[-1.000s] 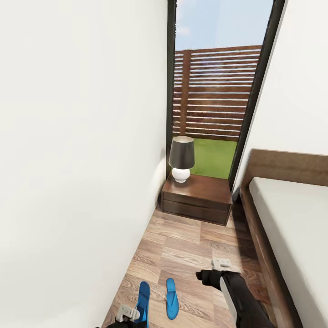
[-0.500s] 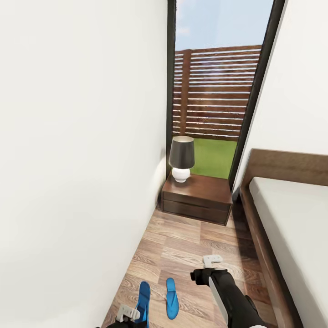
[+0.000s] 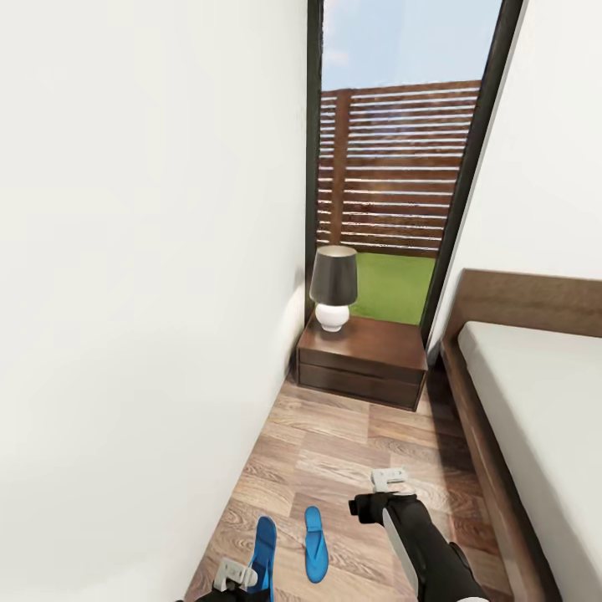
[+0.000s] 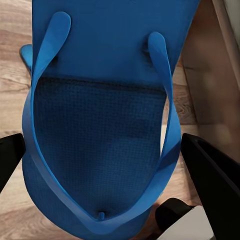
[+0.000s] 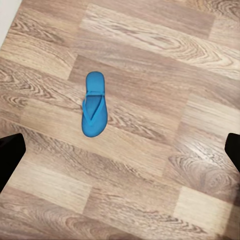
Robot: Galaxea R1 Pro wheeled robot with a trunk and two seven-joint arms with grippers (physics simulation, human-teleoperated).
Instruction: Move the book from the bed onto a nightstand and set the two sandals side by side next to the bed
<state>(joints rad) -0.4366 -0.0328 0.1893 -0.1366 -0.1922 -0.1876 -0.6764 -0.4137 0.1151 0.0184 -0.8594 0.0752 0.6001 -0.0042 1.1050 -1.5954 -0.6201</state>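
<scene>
Flanking 1 blue sandal (image 4: 100,125), left jaws spread wide; right jaws spread wider, empty, above floor (image 5: 150,50).

Floor strip (image 3: 351,451) open between wall (image 3: 150,293), bed (image 3: 493,468)

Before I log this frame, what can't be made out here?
- Left gripper: cut off by the head view's lower edge; grip on the near sandal unclear.
- Right gripper: opening unclear in the head view.
- Bed: cropped by the right edge, so most of the mattress is unseen.
</scene>
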